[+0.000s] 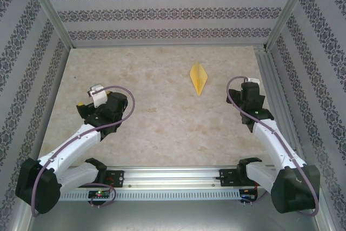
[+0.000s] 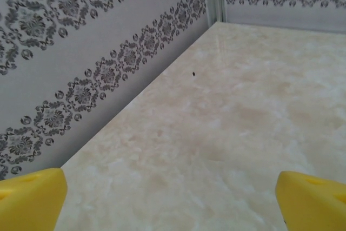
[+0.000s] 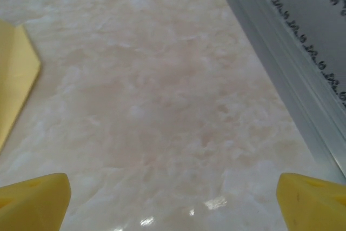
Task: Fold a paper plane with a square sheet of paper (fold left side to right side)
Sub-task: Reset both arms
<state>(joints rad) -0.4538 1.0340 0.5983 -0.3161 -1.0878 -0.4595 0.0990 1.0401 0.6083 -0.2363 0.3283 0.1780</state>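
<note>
While the left pincer (image 2: 172, 205) hangs over the left part of the marbled tabletop (image 1: 162, 128), its yellow fingertips (image 2: 30, 198) stand spread to the two edges of the wrist view, with bare surface between them and nothing gripped. It faces the patterned left wall (image 2: 81, 52) and the far corner. Further right, in the overhead view, the paper plane (image 1: 199, 78) lies flat on the far half of the tabletop, right of centre. It is a slim pale-yellow dart with a centre crease, its sharper tip pointing toward the arms' bases. Neither pincer touches it. Right of it, near but apart, sits the right pincer (image 1: 250, 87), close to the aluminium rail (image 3: 281, 63) along the tabletop's right edge. Its jaws gape just as wide and hold nothing. Its wrist camera catches one wing of the plane at the left border, clear of the fingertip below it.
</note>
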